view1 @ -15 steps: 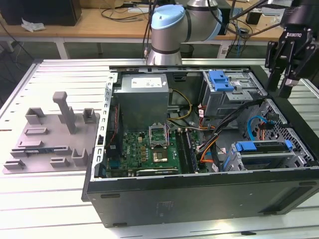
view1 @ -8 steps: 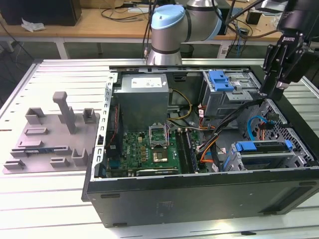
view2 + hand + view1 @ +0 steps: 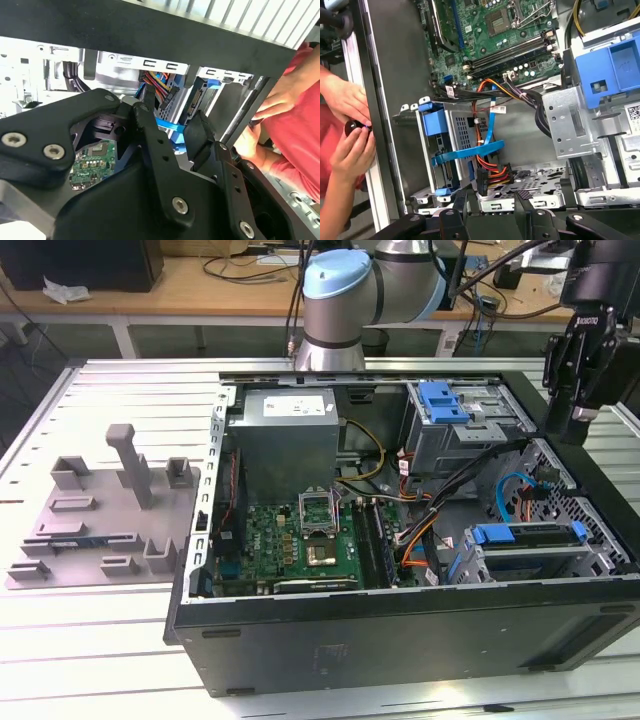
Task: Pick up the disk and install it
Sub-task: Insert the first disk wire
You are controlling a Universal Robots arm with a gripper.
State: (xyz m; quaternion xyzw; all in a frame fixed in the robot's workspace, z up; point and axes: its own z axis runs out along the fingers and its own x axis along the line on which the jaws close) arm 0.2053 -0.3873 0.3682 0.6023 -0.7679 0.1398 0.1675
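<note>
The disk point(image 3: 528, 540) stands on edge in the drive bay at the case's corner nearest the exterior view's lower right, its blue bracket point(image 3: 436, 123) showing at both ends. My gripper point(image 3: 579, 428) hangs above the case's wall on the exterior view's right, a little beyond that bay. In both wrist views its black fingers point(image 3: 461, 199) are spread with nothing between them, so the gripper point(image 3: 492, 198) is open. The second wrist view has the gripper point(image 3: 172, 124) pointing at the bay's blue strap and cable plugs.
The open computer case point(image 3: 400, 625) lies on the slatted table, motherboard point(image 3: 300, 540) in the middle. A silver cage with a blue handle point(image 3: 445, 402) sits at the back. A grey fixture tray point(image 3: 100, 510) lies on the exterior view's left. A person's hands point(image 3: 345, 107) are at the case wall.
</note>
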